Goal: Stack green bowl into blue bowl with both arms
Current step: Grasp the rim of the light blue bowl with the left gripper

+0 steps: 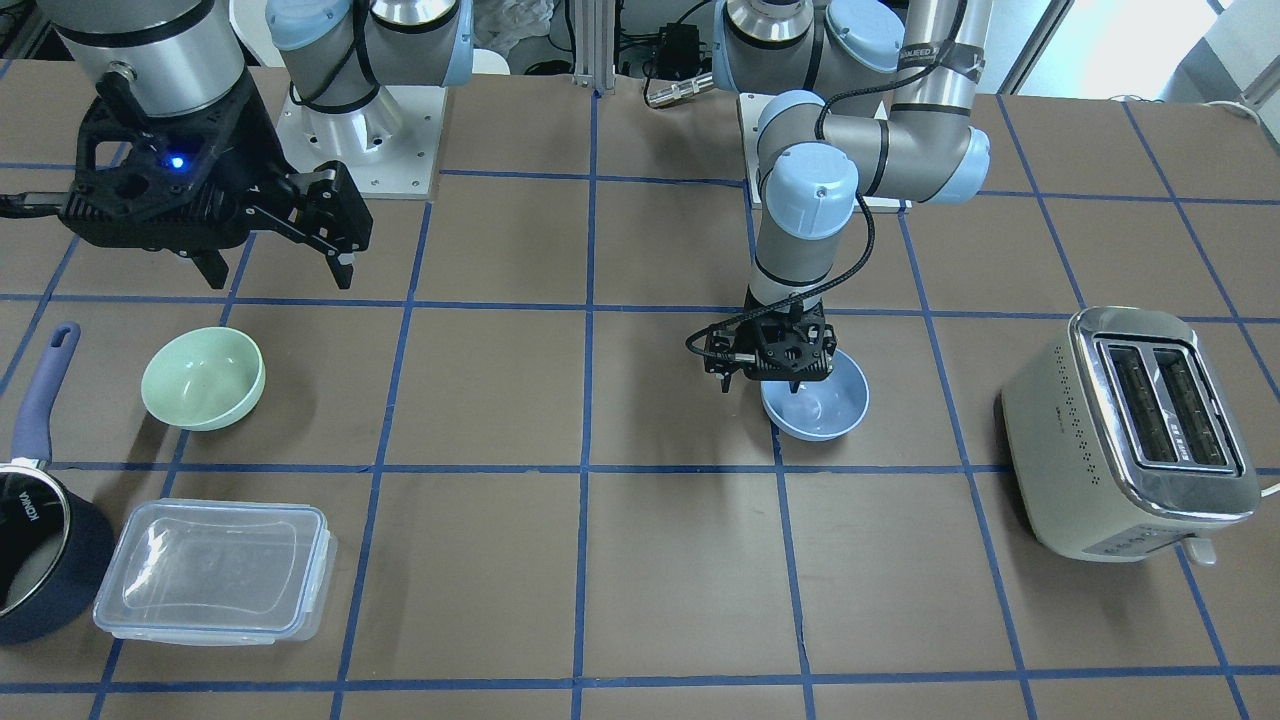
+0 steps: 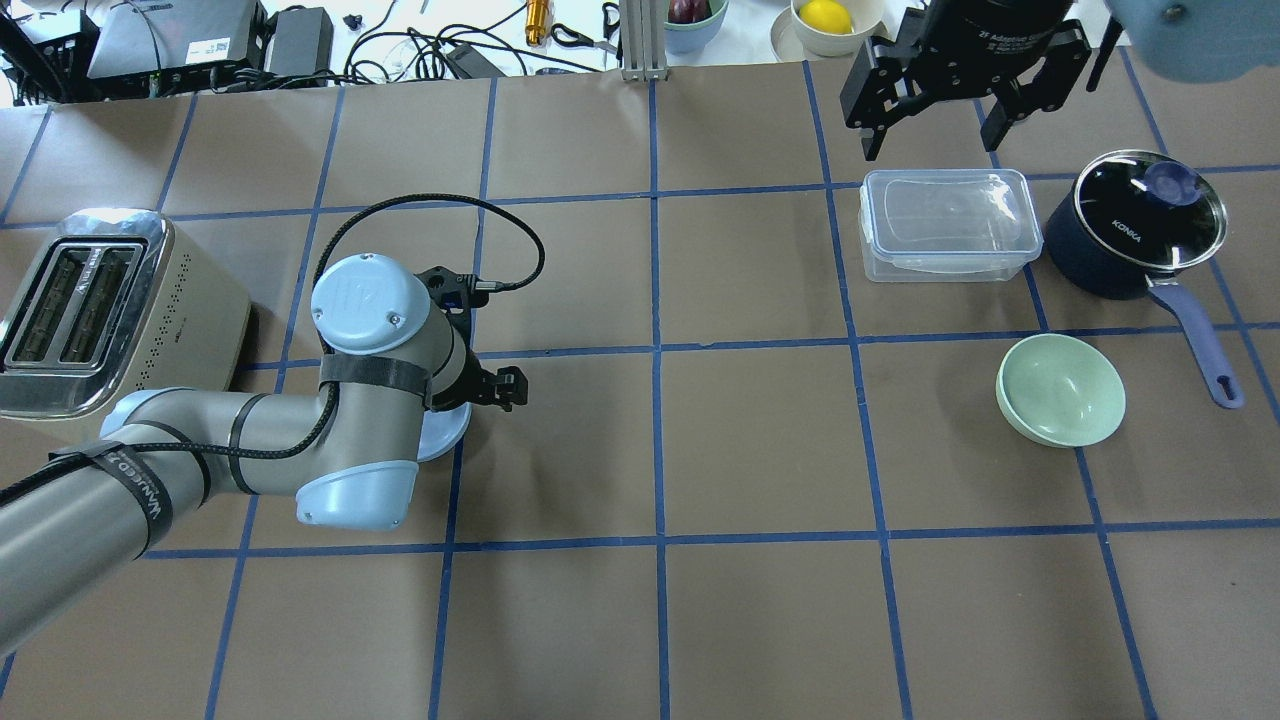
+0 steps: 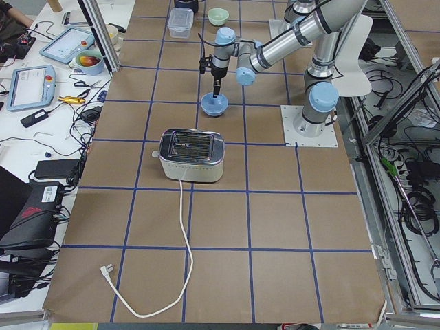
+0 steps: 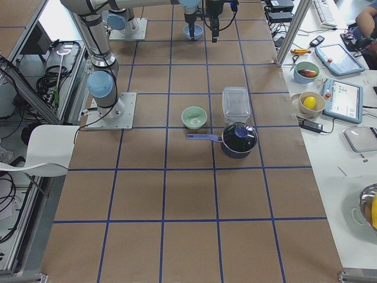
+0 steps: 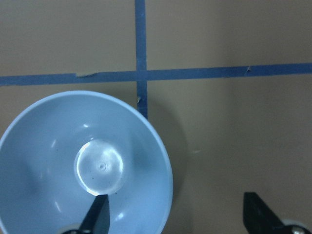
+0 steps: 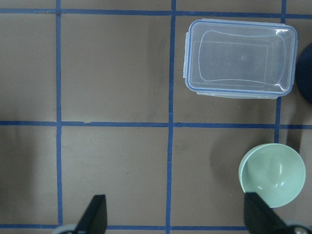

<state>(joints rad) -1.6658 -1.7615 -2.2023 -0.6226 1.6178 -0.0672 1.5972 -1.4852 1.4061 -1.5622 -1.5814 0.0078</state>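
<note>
One green bowl [image 1: 203, 378], blue-taped brown table [image 1: 690, 590]

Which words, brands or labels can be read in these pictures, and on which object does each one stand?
"KONKA": on the dark saucepan, in white letters.
"WANJEED": on the black strap around the left arm; the letters after it are cut off.
White print on the right gripper: too blurred to read.
Small print on the toaster: too small to read.
</note>
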